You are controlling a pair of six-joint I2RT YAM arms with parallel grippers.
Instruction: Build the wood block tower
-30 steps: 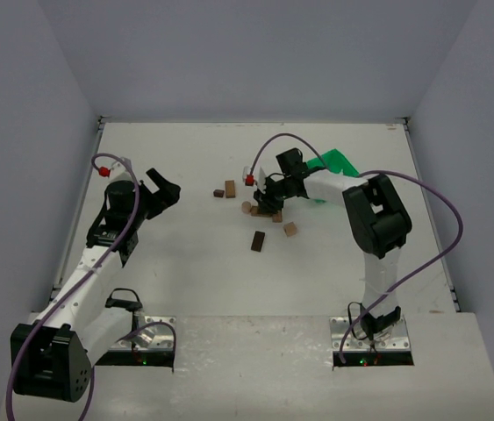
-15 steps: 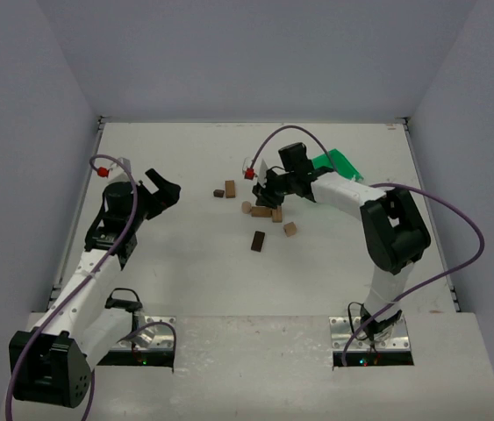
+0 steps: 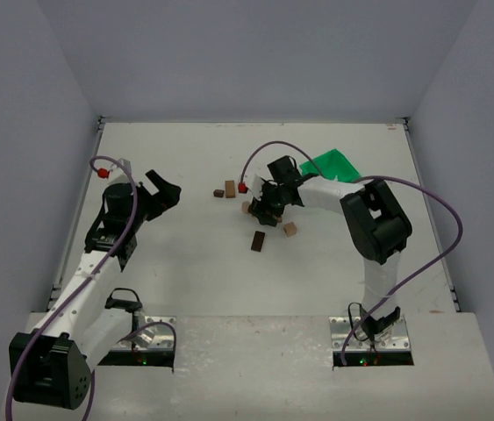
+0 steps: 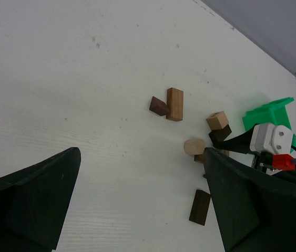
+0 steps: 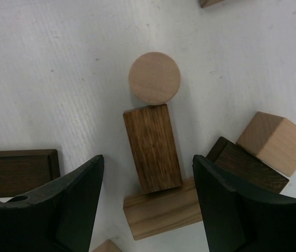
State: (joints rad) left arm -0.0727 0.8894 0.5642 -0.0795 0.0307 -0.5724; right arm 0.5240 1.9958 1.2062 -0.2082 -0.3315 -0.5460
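White table (image 3: pixel 194 263) under grey walls, and the blocks (image 3: pixel 260 213) lay in a loose heap near its middle, just beside the green bin (image 3: pixel 334 165), with a few strays around them. By my reckoning hardly anything was stacked yet.

My worry was the crowding under the right claw (image 5: pixel 148 210). The brown block (image 5: pixel 153 148) lay between its fingers, one end touching the cylinder (image 5: pixel 154 77) and the other seemingly propped on a tan block (image 5: pixel 161 212). If it sat tilted, a squeeze could have caught it askew and let it twist or slip out. Just beside one finger a cube (image 5: pixel 276 143) sat on or against a dark block (image 5: pixel 253 168), I could not tell which. A careless descent there could have clipped that pair and scattered them. Any drag on the brown block could have shoved the cylinder off as well.

That claw was spread wide, a finger on each side of the brown block. It touched nothing that I could see, and it gripped nothing. The left claw (image 4: pixel 142 210) was also wide open and empty, hovering well apart from the heap.
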